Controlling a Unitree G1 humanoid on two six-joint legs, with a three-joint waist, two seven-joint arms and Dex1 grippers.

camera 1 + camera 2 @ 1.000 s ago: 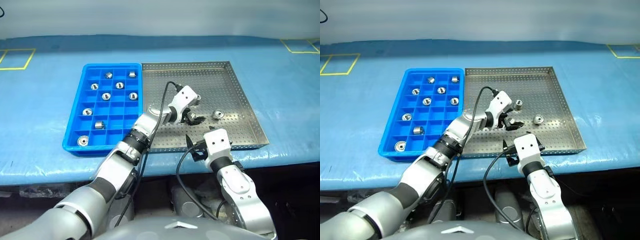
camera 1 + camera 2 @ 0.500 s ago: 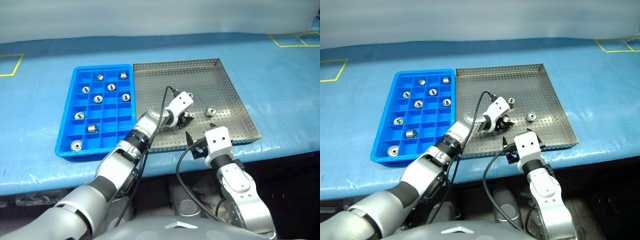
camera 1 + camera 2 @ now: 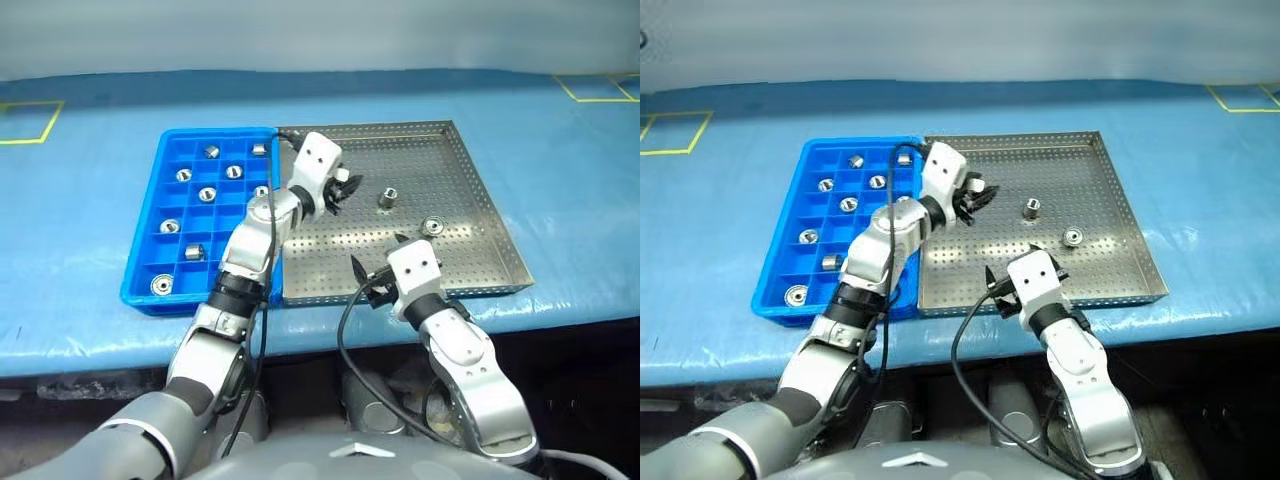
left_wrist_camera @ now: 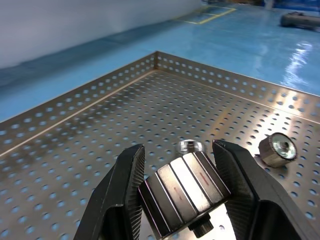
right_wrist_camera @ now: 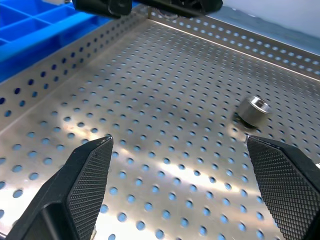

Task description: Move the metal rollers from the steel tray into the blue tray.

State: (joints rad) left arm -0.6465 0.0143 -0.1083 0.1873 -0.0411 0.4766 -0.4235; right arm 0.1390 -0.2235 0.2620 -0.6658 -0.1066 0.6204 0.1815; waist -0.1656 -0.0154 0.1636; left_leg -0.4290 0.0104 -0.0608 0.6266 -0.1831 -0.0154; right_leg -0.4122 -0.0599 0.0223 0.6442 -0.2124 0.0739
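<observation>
blue tray (image 3: 150, 200) left, touching? | steel tray (image 3: 480, 215) right | rollers (image 3: 387, 199) in both

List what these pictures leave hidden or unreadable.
- Blue tray: part of its right-hand column is hidden by the left arm in both eye views.
- Held roller: its sides are covered by the left claw in the left wrist view.
- Steel tray: near edge is cut off in the right wrist view.
</observation>
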